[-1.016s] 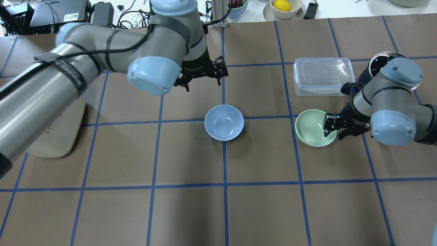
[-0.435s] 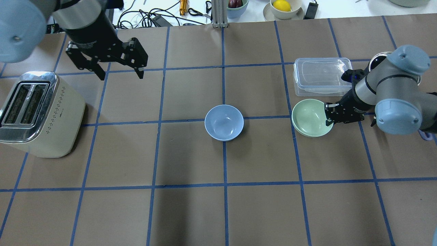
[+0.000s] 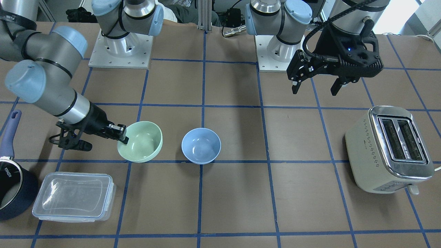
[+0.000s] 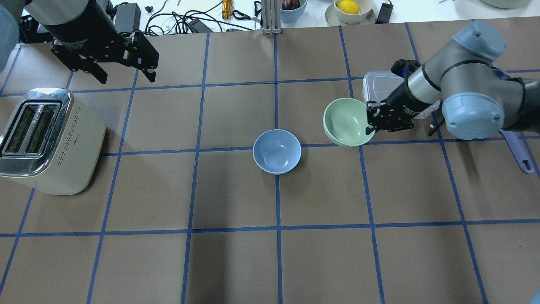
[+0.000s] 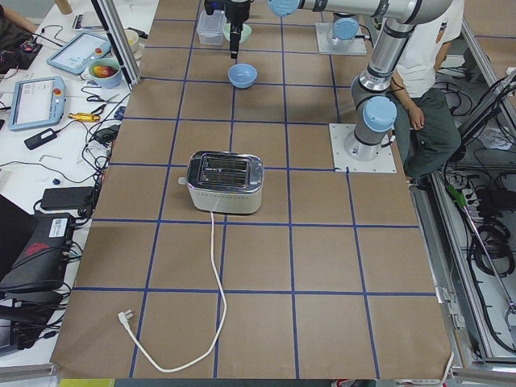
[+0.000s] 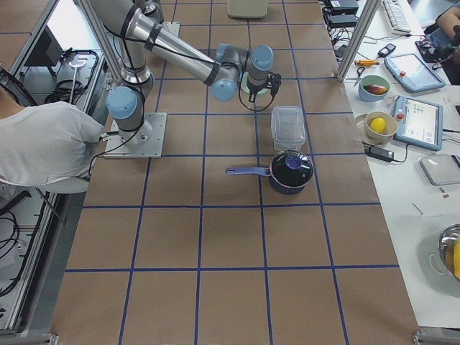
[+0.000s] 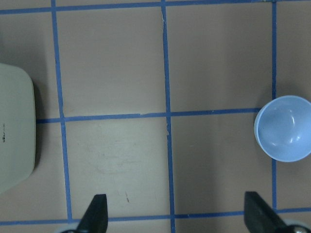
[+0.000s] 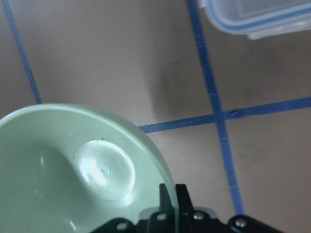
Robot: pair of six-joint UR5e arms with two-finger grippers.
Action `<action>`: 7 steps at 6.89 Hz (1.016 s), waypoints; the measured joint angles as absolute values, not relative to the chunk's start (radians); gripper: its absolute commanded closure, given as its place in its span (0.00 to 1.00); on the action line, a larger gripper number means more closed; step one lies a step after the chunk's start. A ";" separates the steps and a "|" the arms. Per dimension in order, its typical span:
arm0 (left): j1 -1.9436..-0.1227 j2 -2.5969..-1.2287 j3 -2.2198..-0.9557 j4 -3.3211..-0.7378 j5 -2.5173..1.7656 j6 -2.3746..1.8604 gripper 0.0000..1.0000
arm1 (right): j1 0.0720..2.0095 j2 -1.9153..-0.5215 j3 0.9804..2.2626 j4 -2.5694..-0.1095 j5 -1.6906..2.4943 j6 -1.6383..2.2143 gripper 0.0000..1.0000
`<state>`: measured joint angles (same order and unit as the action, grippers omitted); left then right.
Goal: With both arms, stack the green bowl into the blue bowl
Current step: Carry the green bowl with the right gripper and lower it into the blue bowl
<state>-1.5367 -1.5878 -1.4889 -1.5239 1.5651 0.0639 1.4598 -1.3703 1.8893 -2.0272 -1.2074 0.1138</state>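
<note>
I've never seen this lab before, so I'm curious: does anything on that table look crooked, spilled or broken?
Only the green bowl stands out. It hangs tilted, pinched by its rim in the right gripper, beside the blue bowl. Nothing looks spilled or broken. The toaster has its cord lying loose, unplugged.

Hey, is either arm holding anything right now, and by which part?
The right pincer grips the green bowl by its rim; the left pincer is open and empty.
</note>
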 measured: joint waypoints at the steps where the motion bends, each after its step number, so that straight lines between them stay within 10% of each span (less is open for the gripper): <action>1: -1.538 -1.594 -1.497 -1.510 1.559 0.063 0.00 | 1.558 -1.361 1.872 -2.046 -1.203 0.232 1.00; 5: -1.537 -1.603 -1.506 -1.493 1.560 0.064 0.00 | 1.792 -1.234 1.855 -2.197 -1.331 0.407 1.00; 6: -1.537 -1.603 -1.506 -1.493 1.558 0.063 0.00 | 1.803 -1.223 1.846 -2.197 -1.356 0.401 0.01; 7: -1.537 -1.603 -1.506 -1.493 1.557 0.062 0.00 | 1.807 -1.218 1.832 -2.193 -1.367 0.401 0.00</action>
<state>-1.5370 -1.6030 -1.5063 -1.4926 1.5567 0.0620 1.8070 -1.2184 1.8316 -2.1931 -1.3671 0.4011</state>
